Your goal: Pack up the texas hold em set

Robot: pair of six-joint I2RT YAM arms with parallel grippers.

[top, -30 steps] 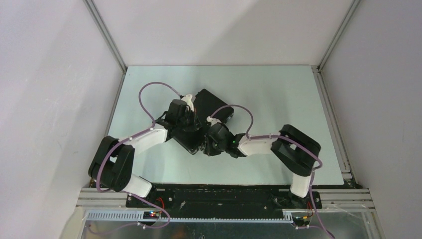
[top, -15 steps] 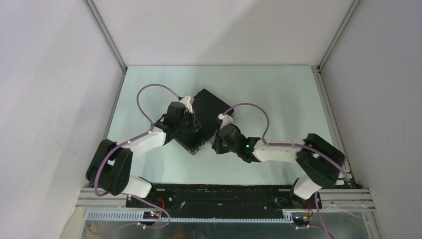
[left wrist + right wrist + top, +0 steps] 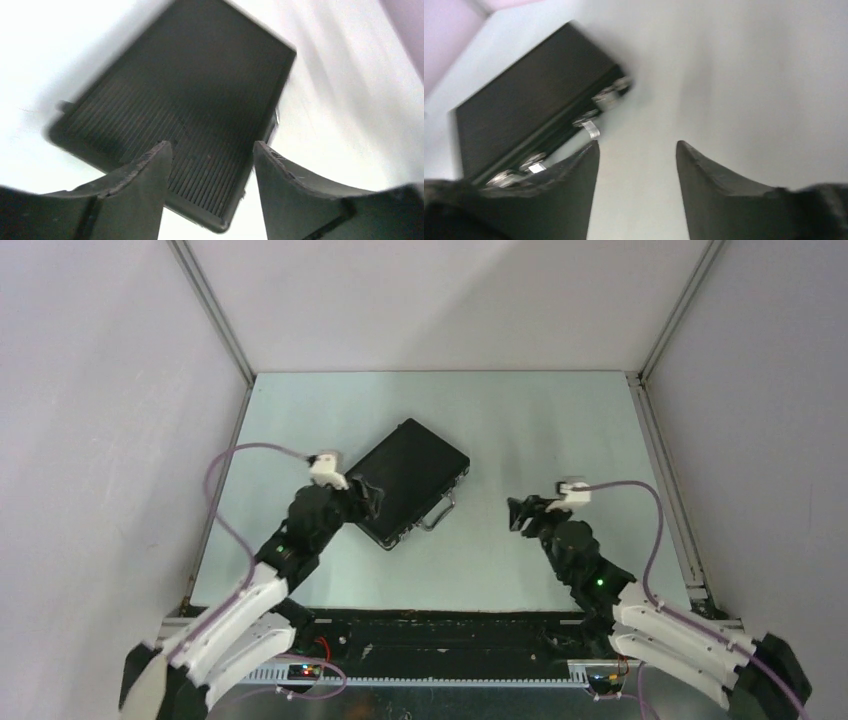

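The texas hold em set shows as a closed black case (image 3: 410, 475), lying flat and askew at mid-table with its silver handle (image 3: 438, 512) facing the near right. My left gripper (image 3: 364, 494) hovers open over the case's near left corner, touching nothing. The left wrist view looks down on the ribbed lid (image 3: 185, 95) with the open left gripper (image 3: 211, 146) above it. My right gripper (image 3: 521, 512) is open and empty, off to the right of the case over bare table. In the right wrist view the case (image 3: 524, 115), its handle (image 3: 592, 128) and latches lie left of the right gripper (image 3: 637, 144).
The pale green table (image 3: 560, 430) is boxed in by white walls at the left, back and right, with aluminium rails (image 3: 665, 480) along the sides. A black base bar (image 3: 450, 635) with both arm mounts runs along the near edge.
Both grippers have risen, the left shifting slightly to the left and the right moving away from the case to the right. Both grippers have gone from shut to open.
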